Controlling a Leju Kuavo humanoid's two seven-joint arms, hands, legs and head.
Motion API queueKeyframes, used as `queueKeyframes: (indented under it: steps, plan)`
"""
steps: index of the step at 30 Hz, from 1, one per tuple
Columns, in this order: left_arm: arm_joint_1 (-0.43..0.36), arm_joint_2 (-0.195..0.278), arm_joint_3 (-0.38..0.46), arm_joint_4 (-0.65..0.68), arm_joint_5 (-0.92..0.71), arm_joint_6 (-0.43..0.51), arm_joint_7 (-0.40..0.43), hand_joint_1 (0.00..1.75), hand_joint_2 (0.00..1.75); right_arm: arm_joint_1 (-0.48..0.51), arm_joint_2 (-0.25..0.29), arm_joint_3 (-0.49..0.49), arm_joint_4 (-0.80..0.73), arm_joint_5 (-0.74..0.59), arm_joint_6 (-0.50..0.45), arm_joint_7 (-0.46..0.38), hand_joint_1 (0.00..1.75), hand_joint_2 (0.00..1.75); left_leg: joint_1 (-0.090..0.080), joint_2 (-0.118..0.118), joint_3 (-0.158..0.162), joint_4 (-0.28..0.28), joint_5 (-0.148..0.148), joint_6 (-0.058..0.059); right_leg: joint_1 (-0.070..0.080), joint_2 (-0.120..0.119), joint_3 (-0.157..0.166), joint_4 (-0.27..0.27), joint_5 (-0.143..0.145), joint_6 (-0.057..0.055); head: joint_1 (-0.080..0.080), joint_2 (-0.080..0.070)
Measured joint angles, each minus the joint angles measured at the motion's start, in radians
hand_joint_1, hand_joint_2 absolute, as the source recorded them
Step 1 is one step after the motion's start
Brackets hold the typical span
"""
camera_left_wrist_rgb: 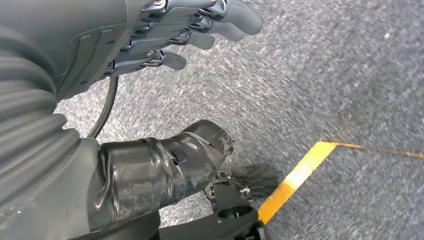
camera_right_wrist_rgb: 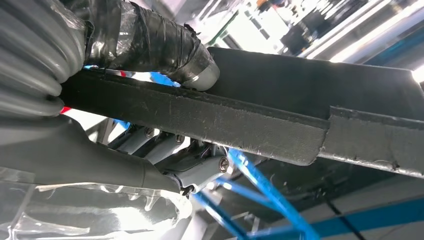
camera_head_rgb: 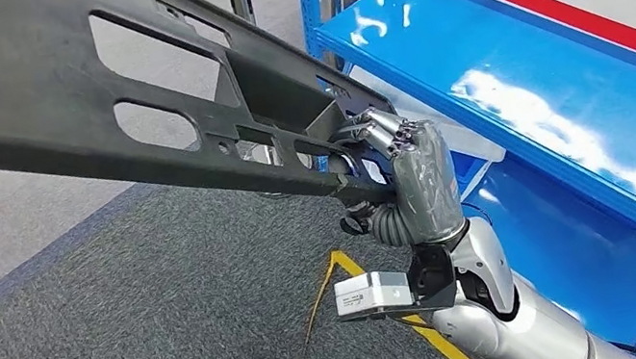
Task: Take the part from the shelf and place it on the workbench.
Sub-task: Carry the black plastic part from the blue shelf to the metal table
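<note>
The part (camera_head_rgb: 66, 95) is a long dark grey panel with cut-out slots, held up in the air across the upper left of the head view. My right hand (camera_head_rgb: 407, 179) grips its far end, fingers wrapped over the edge. In the right wrist view the taped thumb (camera_right_wrist_rgb: 150, 42) presses on the part's dark edge (camera_right_wrist_rgb: 260, 120) from one side and the fingers (camera_right_wrist_rgb: 90, 157) clamp it from the other. My left hand (camera_left_wrist_rgb: 150, 45) hangs over the carpet with its fingers loosely curled, holding nothing.
A blue metal shelf (camera_head_rgb: 525, 96) with glossy boards stands at the right, close to the part's held end. Grey carpet (camera_head_rgb: 125, 329) with a yellow floor line (camera_head_rgb: 318, 316) lies below. A red stripe (camera_head_rgb: 559, 12) runs behind the shelf.
</note>
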Motion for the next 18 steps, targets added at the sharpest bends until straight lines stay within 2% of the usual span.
queueKeyframes:
  steps: [1,2,3,5,7,8,9,10,11,13,15,16,17,18]
  plan:
    - [0.0,0.0,0.0,0.0,0.001,0.0,0.001,0.0,1.75,0.003,0.0,0.0,0.0,-0.009,-0.002,-0.007,1.75,1.75,-0.001,-0.014,0.0,0.001,-0.001,0.001,0.001,0.002,-0.011,0.011,0.011,-0.002,0.0,0.0]
    - [0.001,0.0,0.0,0.0,0.002,-0.001,0.001,0.0,1.75,0.005,0.0,0.0,0.0,-0.027,-0.007,-0.021,1.75,1.75,-0.002,-0.029,0.001,0.004,-0.002,0.0,0.002,0.005,-0.005,-0.015,0.039,-0.004,0.0,0.0]
    - [0.002,0.0,0.0,0.0,0.004,-0.003,0.001,0.0,1.75,0.006,0.0,0.0,-0.001,-0.05,-0.016,-0.041,1.75,1.75,-0.002,-0.043,0.0,0.008,-0.003,-0.001,0.0,0.012,0.017,-0.071,0.078,-0.007,0.0,0.0]
    - [0.001,-0.001,0.0,0.0,0.009,-0.008,-0.003,0.0,1.75,0.014,-0.002,0.0,-0.01,-0.101,-0.039,-0.084,1.75,1.75,-0.002,-0.07,-0.006,0.022,-0.008,-0.006,-0.006,0.055,0.062,-0.185,0.13,-0.01,0.0,0.0]
    - [0.002,-0.002,0.0,0.0,0.011,-0.011,-0.009,0.0,1.75,0.029,-0.007,0.0,-0.031,-0.128,-0.053,-0.103,1.75,1.75,0.0,-0.092,-0.016,0.031,-0.009,-0.016,-0.007,0.082,0.079,-0.227,0.137,-0.012,-0.001,0.0]
    - [0.004,-0.002,-0.001,0.0,0.008,-0.011,-0.011,0.0,1.75,0.037,-0.011,0.0,-0.043,-0.133,-0.056,-0.105,1.75,1.75,0.003,-0.102,-0.02,0.031,-0.008,-0.022,-0.005,0.075,0.081,-0.231,0.138,-0.014,-0.001,0.0]
    - [0.007,-0.003,-0.003,0.0,0.002,-0.011,-0.012,0.0,1.75,0.045,-0.014,0.0,-0.053,-0.136,-0.055,-0.105,1.75,1.75,0.005,-0.102,-0.022,0.029,-0.007,-0.027,-0.004,0.065,0.085,-0.234,0.14,-0.019,-0.001,0.0]
    - [0.01,-0.004,-0.006,0.0,-0.006,-0.011,-0.012,0.0,1.75,0.054,-0.018,0.0,-0.065,-0.136,-0.054,-0.104,1.75,1.75,0.004,-0.085,-0.026,0.036,-0.013,-0.033,-0.004,0.055,0.089,-0.239,0.142,-0.025,-0.003,0.0]
    - [0.009,-0.005,-0.011,0.0,-0.017,-0.01,-0.01,0.0,1.75,0.065,-0.02,-0.001,-0.078,-0.135,-0.053,-0.104,1.75,1.75,0.002,-0.058,-0.037,0.058,-0.026,-0.038,-0.005,0.043,0.094,-0.245,0.145,-0.032,-0.006,0.0]
    - [-0.001,-0.008,-0.022,0.0,-0.039,-0.01,-0.002,0.0,1.75,0.096,-0.027,-0.004,-0.108,-0.128,-0.05,-0.1,1.75,1.75,0.001,0.003,-0.082,0.157,-0.078,-0.045,-0.003,0.014,0.101,-0.251,0.145,-0.04,-0.013,0.0]
    - [-0.015,-0.012,-0.037,0.0,-0.058,-0.009,0.011,0.0,1.75,0.128,-0.036,-0.008,-0.134,-0.119,-0.05,-0.094,1.75,1.75,0.006,0.022,-0.135,0.267,-0.12,-0.05,0.001,-0.016,0.103,-0.251,0.141,-0.044,-0.014,0.0]
    - [-0.02,-0.014,-0.045,0.0,-0.065,-0.01,0.017,0.0,1.75,0.143,-0.04,-0.01,-0.146,-0.116,-0.05,-0.091,1.75,1.75,0.007,0.026,-0.143,0.285,-0.12,-0.05,0.003,-0.03,0.105,-0.25,0.139,-0.044,-0.014,0.0]
    - [-0.024,-0.016,-0.054,-0.001,-0.071,-0.01,0.023,0.0,1.75,0.157,-0.044,-0.013,-0.158,-0.112,-0.051,-0.089,1.75,1.75,0.008,0.029,-0.131,0.267,-0.102,-0.05,0.003,-0.043,0.108,-0.25,0.136,-0.043,-0.013,0.0]
    - [-0.028,-0.017,-0.061,-0.001,-0.076,-0.01,0.029,0.0,1.75,0.17,-0.047,-0.016,-0.171,-0.108,-0.053,-0.088,1.75,1.75,0.008,0.037,-0.099,0.213,-0.072,-0.047,0.004,-0.055,0.111,-0.25,0.133,-0.042,-0.014,0.0]
